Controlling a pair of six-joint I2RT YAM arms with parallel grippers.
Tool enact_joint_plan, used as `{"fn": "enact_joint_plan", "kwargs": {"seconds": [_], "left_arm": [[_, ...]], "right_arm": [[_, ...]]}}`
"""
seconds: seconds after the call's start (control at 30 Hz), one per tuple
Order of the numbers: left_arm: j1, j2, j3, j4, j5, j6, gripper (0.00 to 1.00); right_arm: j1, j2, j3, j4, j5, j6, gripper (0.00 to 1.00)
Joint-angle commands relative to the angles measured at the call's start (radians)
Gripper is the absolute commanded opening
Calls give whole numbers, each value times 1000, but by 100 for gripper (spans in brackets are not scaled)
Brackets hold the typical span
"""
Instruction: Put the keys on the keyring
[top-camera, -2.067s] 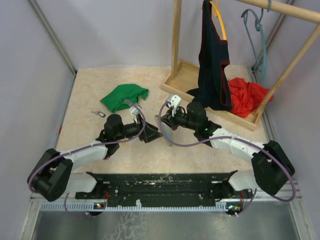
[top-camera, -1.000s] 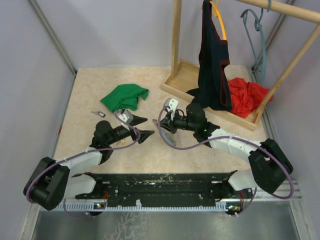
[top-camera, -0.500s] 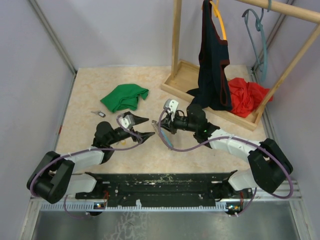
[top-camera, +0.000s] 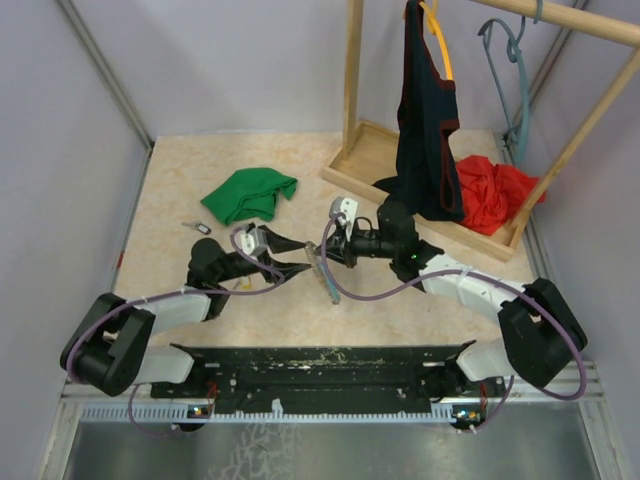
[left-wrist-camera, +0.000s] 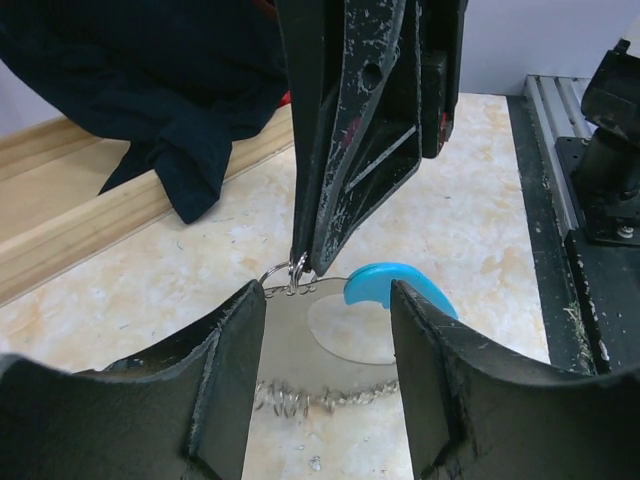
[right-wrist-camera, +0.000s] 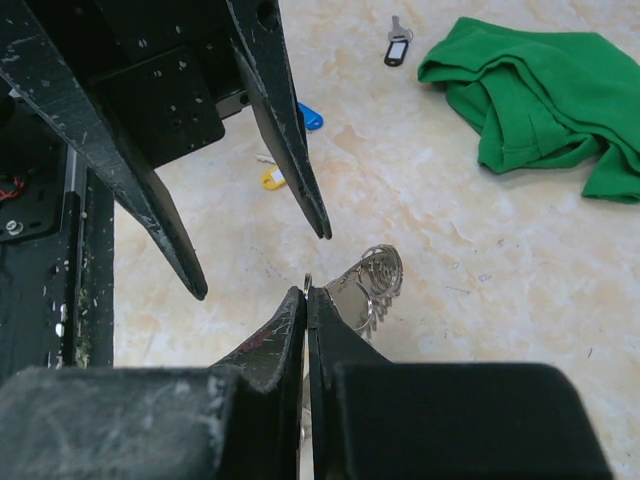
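Right gripper (right-wrist-camera: 306, 292): fingers pressed together, pinching the keyring (right-wrist-camera: 372, 275) by its small ring
Left gripper (left-wrist-camera: 328, 300): fingers spread, tips just beside the keyring
Keys (right-wrist-camera: 272, 178): lying apart from the keyring

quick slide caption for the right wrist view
Right claw pinches the keyring while the open left claw faces it; blue key, yellow key and green cloth lie on the table beyond.

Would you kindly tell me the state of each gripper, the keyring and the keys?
Left gripper: open, holding nothing.
Right gripper: shut on the keyring.
Keyring: pinched by one small ring, chain trailing below.
Blue key: loose on the table.
Yellow key: loose on the table.
Green cloth: crumpled on the table.
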Motion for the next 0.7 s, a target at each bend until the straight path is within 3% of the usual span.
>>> {"fn": "enact_joint_plan", "kwargs": {"seconds": [0.0,0.27,0.67], "left_arm": [[3,19,31,51,59,-29,58],[4,53,44,42,58,-34,45],[5,115,41,198,73,-147,41]], "right_arm": [[-17,-62,21,121,-61,-10,0],[-22,-55,-1,176,-82,4,0],[-22,-37,-29,220,-119,15,0]]}}
